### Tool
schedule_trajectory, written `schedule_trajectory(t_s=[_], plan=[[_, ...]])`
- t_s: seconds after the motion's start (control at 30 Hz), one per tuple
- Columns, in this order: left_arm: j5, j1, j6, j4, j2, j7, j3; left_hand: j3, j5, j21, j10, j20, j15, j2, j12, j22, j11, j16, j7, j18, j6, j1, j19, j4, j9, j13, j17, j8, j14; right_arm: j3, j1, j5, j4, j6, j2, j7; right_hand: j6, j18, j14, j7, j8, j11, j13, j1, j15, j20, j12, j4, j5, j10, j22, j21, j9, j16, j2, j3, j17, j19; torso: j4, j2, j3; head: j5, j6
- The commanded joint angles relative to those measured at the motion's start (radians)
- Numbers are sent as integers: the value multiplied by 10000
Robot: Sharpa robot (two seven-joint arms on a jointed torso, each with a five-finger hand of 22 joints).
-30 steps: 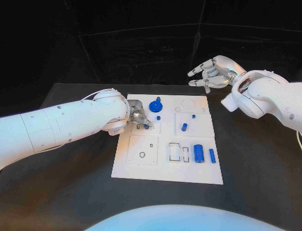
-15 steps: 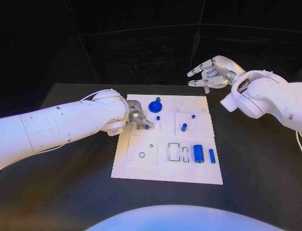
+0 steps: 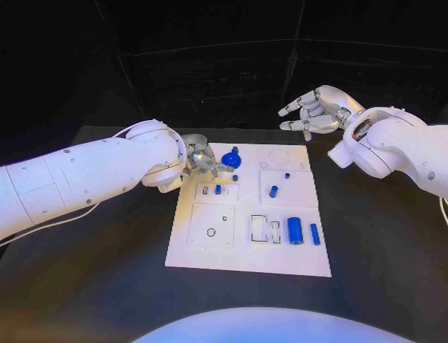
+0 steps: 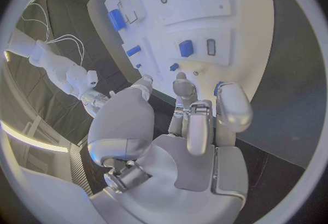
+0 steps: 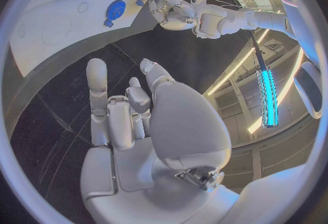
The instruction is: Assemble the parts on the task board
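Observation:
The white task board (image 3: 246,250) lies in the middle of the black table. My left hand (image 3: 201,158) (image 4: 194,120) hovers at the board's far left corner, right beside a round blue part (image 3: 231,158) (image 5: 115,9), with its fingers apart and nothing in them. Just in front of that hand a small blue peg (image 3: 218,189) (image 4: 186,48) stands in a square recess. My right hand (image 3: 312,111) (image 5: 126,120) is raised beyond the board's far right edge, fingers spread and empty.
Another blue peg (image 3: 273,190) stands mid-board. A thick blue cylinder (image 3: 295,229) (image 4: 116,19) and a slim blue bar (image 3: 314,231) lie at the right, next to empty rectangular slots (image 3: 259,226). A square plate with a hole (image 3: 212,224) sits front left.
My left hand has drawn back from the small blue peg toward the board's far left corner, and the peg now stands uncovered. The right hand has stayed in place.

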Motion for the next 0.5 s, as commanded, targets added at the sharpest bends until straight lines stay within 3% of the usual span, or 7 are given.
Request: schedule_trajectory(t_s=[0.03,0.13,0.27,0.4,0.5], plan=[[738,149,342,58,-147,372,117,-219,-39,-238,-352,134,200,81,-390,-298,187,-72,211,85,-307,302,-170,72,-204,-437,2454,-284,1002,7,20,51,-19,-32,9,179,-17,192,397,0,31,1,6,-99,-63,-18,-18,22,63,-80,16,-17,-15,-36,-22,23,14,7,8,10,-4,-14,33],[840,307,760,-125,-189,343,182,-398,-36,-312,-411,219,258,160,-427,-371,239,-90,263,110,-271,522,-208,138,-321,-514,2423,-357,994,6,19,57,-37,-31,10,184,-17,192,397,0,31,1,6,-99,-63,-18,-18,22,63,-80,16,-17,-15,-36,-22,23,14,7,12,10,1,6,77],[749,494,1514,-811,-44,219,218,-506,-28,-376,-457,298,288,340,-439,-432,266,-113,287,147,-204,924,-234,99,-450,-590,2384,-402,983,6,19,62,-47,-27,24,184,-17,192,397,0,31,1,6,-99,-63,-18,-18,22,63,-80,16,-17,-15,-36,-22,23,14,7,20,5,16,52,100],[620,580,1936,-1603,184,213,228,-601,-26,-493,-562,346,308,518,-524,-574,282,-161,306,189,-174,1124,-300,126,-549,-732,2302,-433,960,6,18,64,-63,-25,68,201,-18,192,396,-1,32,0,-3,-100,-64,-18,-23,22,66,-84,18,-17,-16,-39,-16,31,10,9,-30,22,0,128,156],[486,609,2096,-2206,409,250,216,-651,-26,-497,-559,362,314,574,-501,-567,287,-159,309,192,-158,1196,-298,132,-587,-728,2306,-440,961,6,18,65,-70,-24,94,210,-18,192,396,-1,32,0,-3,-100,-64,-18,-23,22,66,-84,18,-17,-16,-39,-16,31,10,9,-22,18,-6,119,177]])
